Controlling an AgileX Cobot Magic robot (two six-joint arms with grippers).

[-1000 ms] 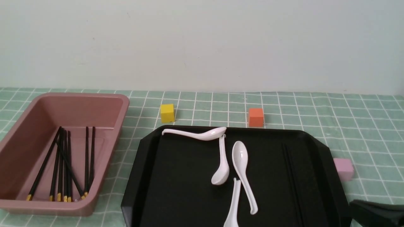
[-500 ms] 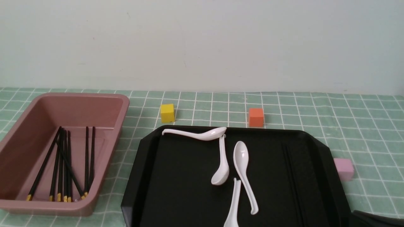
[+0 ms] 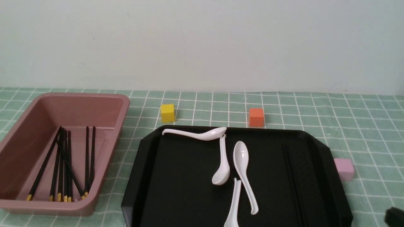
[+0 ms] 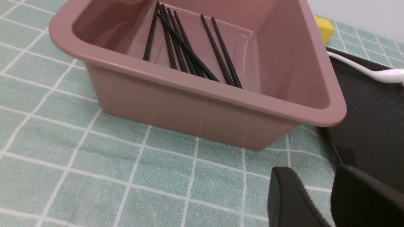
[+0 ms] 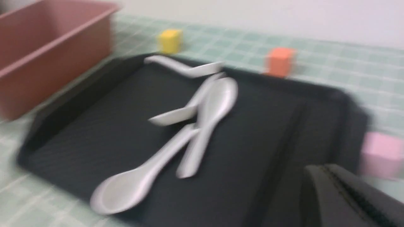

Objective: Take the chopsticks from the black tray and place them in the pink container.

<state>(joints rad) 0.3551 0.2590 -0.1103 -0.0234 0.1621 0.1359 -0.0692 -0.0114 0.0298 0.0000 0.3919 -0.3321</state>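
Pressing together, the right gripper's point(image 5: 339, 189) jaws hold nothing near the black tray's point(image 3: 151, 151) right corner. The left gripper point(image 4: 318, 195) is slightly parted, empty, beside the pink container point(image 3: 104, 97). Eight chopsticks point(image 3: 64, 164) lie inside; two more point(image 3: 292, 183) remain on the tray.

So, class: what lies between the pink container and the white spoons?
In the front view, green checked cloth, then bare black tray floor, separate the pink container from the white spoons.

A green checked tablecloth point(image 3: 347, 119) carries the pink container point(image 3: 19, 206), black tray point(image 3: 142, 176), and yellow point(image 3: 167, 112), orange point(image 3: 256, 117) and pale pink point(image 3: 343, 169) cubes
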